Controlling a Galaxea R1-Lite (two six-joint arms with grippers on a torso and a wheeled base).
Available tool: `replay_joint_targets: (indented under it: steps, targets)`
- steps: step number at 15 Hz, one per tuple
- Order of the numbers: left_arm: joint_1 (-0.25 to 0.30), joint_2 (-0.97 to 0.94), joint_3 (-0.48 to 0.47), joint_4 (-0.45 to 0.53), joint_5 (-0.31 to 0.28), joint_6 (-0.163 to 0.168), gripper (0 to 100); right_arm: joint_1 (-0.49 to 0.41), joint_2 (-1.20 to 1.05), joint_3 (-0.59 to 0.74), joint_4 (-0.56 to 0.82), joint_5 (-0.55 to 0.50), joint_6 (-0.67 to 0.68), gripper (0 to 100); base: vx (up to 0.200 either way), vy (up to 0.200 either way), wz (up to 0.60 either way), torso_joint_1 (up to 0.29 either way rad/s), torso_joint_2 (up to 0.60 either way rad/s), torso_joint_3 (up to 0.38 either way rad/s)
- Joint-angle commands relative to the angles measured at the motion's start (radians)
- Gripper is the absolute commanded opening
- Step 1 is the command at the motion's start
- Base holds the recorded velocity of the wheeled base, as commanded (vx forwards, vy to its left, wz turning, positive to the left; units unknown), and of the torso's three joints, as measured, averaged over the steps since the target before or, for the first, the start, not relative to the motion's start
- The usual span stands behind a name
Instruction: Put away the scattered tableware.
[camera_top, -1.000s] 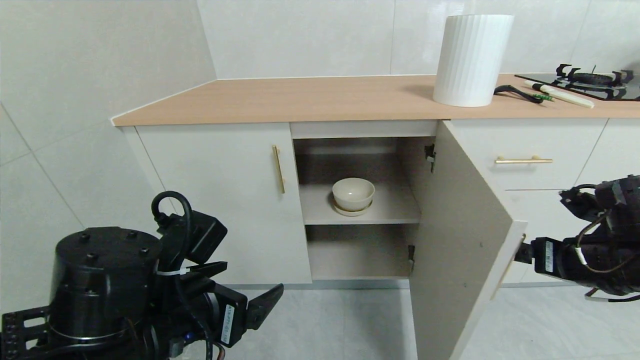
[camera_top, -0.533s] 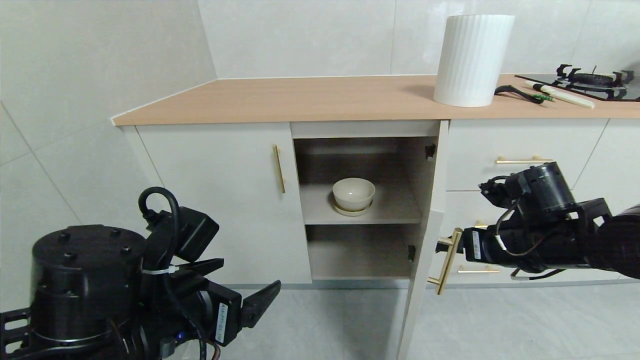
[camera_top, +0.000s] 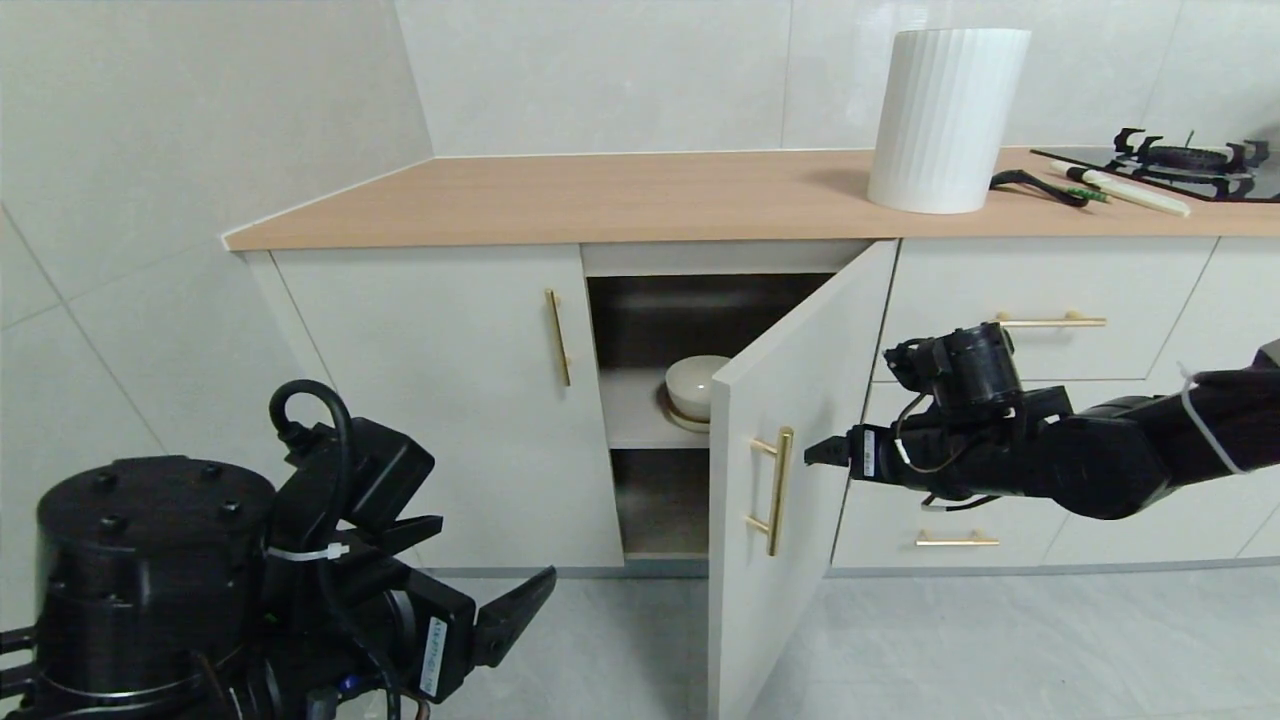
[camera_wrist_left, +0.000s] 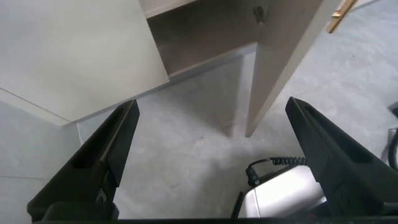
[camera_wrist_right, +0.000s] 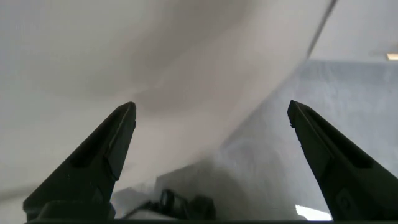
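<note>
Bowl (camera_top: 688, 383) sits on shelf (camera_top: 632, 415) behind half-closed cabinet door (camera_top: 800, 350)

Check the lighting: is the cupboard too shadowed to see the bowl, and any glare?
Head view: the door shades the cupboard, yet the pale bowl shows beside its edge; no glare on the counter. Left wrist view: floor evenly lit. Right wrist view: soft shadow across the door.

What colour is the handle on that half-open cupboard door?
Brass gold; the door handle shows best in the head view.
</note>
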Motion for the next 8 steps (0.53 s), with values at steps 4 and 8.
replay_joint_targets:
  steps: [4,8]
  targets:
    - [0.0,-0.035,-0.005,0.001,0.001,0.002,100,0.008,0.108,-0.005,-0.161,-0.001,0.04,100,0.15,0.0,0.0,0.001,0.0,0.003]
    - [0.0,-0.038,0.003,0.001,0.001,0.016,100,0.013,0.137,-0.042,-0.205,-0.007,0.129,100,0.2,0.0,0.0,0.007,0.0,0.005]
